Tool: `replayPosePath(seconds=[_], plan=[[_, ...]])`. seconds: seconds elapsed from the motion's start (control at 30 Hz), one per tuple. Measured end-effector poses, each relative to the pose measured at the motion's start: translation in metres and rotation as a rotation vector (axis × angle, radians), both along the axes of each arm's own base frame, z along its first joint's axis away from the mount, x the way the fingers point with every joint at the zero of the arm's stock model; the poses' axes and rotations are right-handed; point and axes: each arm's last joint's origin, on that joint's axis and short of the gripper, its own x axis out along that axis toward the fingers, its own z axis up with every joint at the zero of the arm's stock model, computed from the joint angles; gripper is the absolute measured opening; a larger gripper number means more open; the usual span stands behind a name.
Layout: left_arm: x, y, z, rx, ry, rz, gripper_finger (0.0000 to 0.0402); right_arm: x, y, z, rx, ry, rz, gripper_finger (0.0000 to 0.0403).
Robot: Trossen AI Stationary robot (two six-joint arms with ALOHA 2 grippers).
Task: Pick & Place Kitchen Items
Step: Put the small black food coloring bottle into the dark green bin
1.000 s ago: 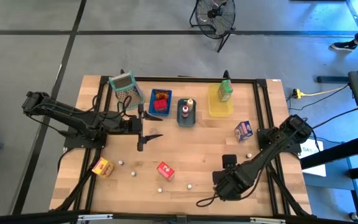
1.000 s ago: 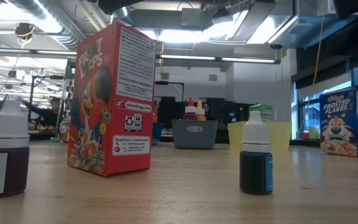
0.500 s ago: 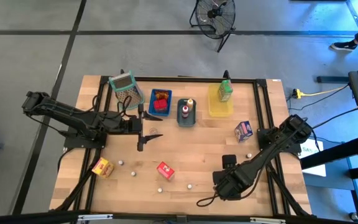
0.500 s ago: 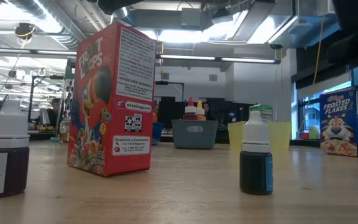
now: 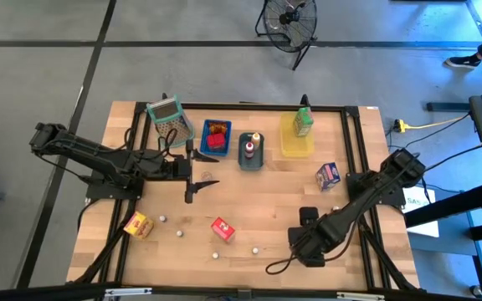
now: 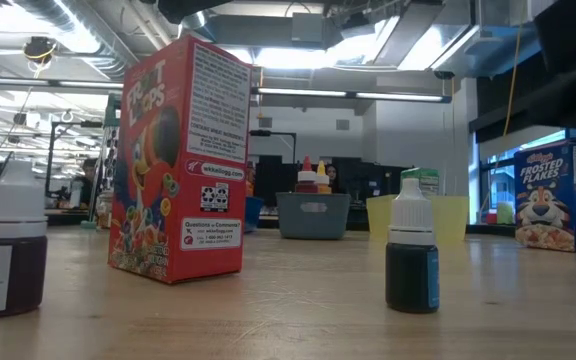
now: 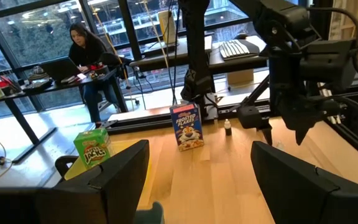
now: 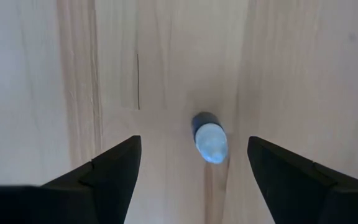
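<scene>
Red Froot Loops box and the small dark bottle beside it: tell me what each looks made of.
The red Froot Loops box looks like printed cardboard: flat panels, sharp folded edges, slight sheen. The small dark bottle with the white cap seems plastic, possibly glass: translucent dark body, blue label, opaque matte cap.

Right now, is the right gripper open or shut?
Open: the right gripper has its fingers spread wide, poised above a small white-capped bottle, not touching it.

Left arm: stretched from the table's left edge toward its middle
Left gripper (image 5: 192, 182): fingers (image 7: 120, 171) spread apart, nothing between them
Right arm: folded low at the near right
Right gripper (image 8: 191, 163): pointing straight down, fingers spread wide, holding nothing
</scene>
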Motion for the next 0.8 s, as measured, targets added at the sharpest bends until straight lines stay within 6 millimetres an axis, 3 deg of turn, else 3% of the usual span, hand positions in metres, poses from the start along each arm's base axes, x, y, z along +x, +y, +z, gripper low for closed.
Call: replayPosePath(seconds=[0.8], plan=[[-0.0001,0.0000,0.0001,0.007,0.000,-0.001,0.0278,-0.0003,-0.0102,-0.0017,0.056,0.007,-0.001,0.0281]])
